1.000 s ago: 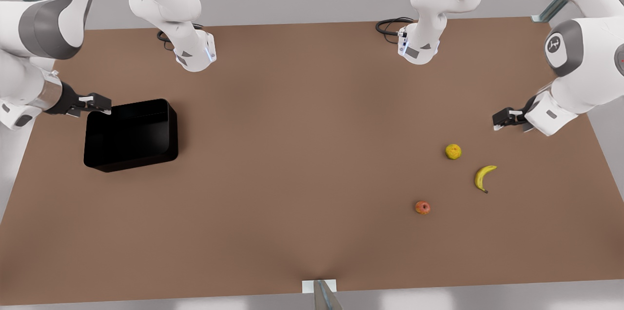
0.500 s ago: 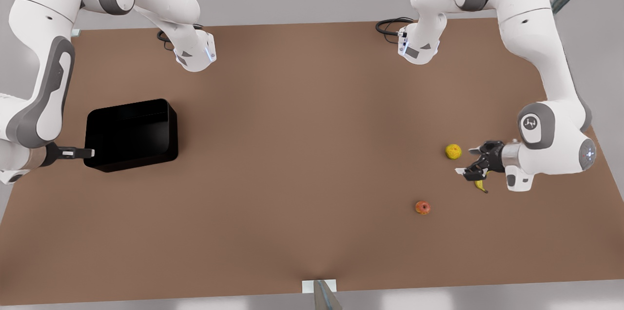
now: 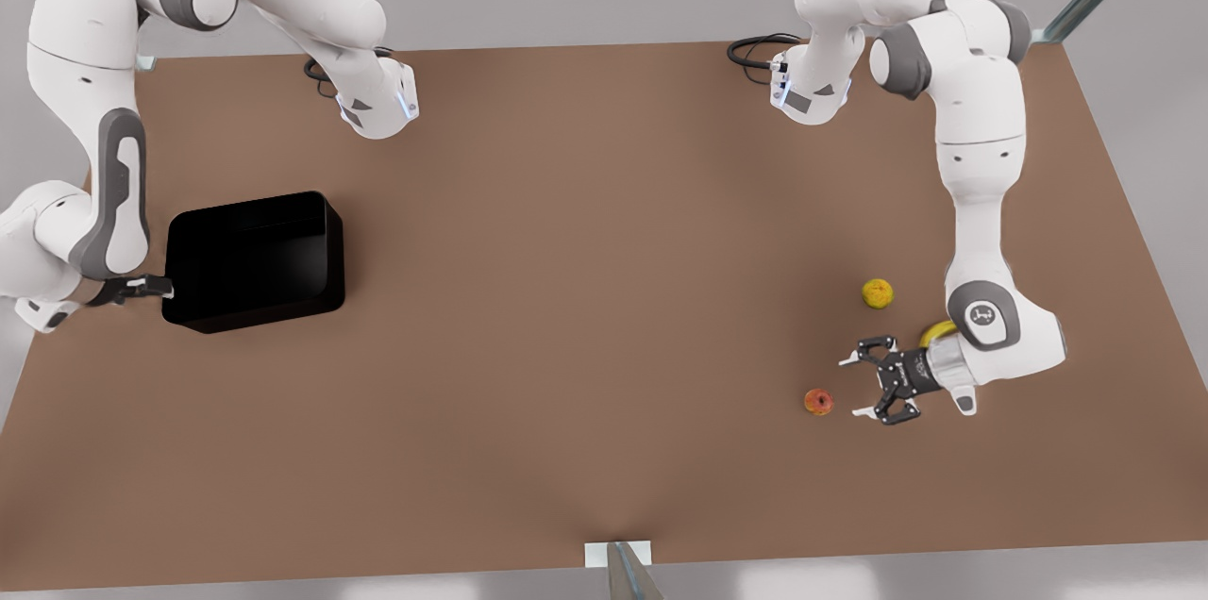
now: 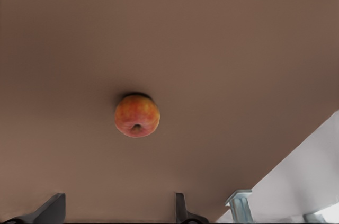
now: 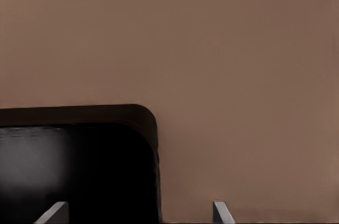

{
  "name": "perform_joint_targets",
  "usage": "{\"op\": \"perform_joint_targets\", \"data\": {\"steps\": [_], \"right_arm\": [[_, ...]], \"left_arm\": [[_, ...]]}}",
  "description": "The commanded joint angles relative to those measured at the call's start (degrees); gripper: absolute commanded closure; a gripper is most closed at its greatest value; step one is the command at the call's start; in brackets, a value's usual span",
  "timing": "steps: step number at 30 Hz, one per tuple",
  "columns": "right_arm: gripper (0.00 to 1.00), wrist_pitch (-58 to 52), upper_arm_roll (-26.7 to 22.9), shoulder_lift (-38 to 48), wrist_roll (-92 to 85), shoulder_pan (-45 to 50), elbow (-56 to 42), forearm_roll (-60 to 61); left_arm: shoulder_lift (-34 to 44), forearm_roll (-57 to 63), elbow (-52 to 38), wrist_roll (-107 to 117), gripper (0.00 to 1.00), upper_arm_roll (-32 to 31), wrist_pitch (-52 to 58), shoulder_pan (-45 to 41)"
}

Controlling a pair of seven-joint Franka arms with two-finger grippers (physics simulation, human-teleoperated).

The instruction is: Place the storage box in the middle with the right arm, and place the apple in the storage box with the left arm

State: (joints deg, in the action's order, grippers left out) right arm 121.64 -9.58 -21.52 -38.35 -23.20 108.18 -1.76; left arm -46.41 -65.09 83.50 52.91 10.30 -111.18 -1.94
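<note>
The red-orange apple lies on the brown table at the front view's right. My left gripper hovers just beside it, open, with the apple ahead of its two fingertips and apart from them. The glossy black storage box stands at the front view's left. My right gripper is at the box's near-left corner and open. In the right wrist view one fingertip is over the box's inside, the other outside its wall.
A yellow-green round fruit lies behind the apple. A yellow banana is mostly hidden behind the left arm's wrist. Both arm bases stand at the table's far side, with a black cable by the right one.
My left gripper swung from the table's right edge past the yellow fruit and banana to just beside the apple. My right gripper slid along the box's left side to its near corner.
</note>
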Motion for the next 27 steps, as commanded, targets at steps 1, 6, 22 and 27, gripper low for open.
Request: {"op": "perform_joint_targets", "data": {"steps": [1, 6, 22, 27], "right_arm": [[0.00, 0.00, 0.00, 0.33, -0.06, 0.00, 0.35, 0.00], [0.00, 3.08, -1.23, 1.31, -4.45, -2.46, 6.51, 0.00], [0.75, 5.63, -1.85, -5.99, -5.15, -1.76, 5.90, -2.81], [0.79, 6.42, -1.85, -6.60, -7.00, -1.76, 5.72, -2.98]], "left_arm": [[-0.08, -7.76, 0.00, 0.00, 0.00, -0.02, 0.00, 0.00], [-2.19, -18.14, 0.26, 1.05, 0.00, -2.13, -5.27, -0.09], [-3.78, -21.21, 5.09, -1.14, 0.00, -3.18, -5.89, -0.17], [-6.15, -23.15, 4.74, -2.73, 0.02, -3.09, -6.07, -0.09]]}}
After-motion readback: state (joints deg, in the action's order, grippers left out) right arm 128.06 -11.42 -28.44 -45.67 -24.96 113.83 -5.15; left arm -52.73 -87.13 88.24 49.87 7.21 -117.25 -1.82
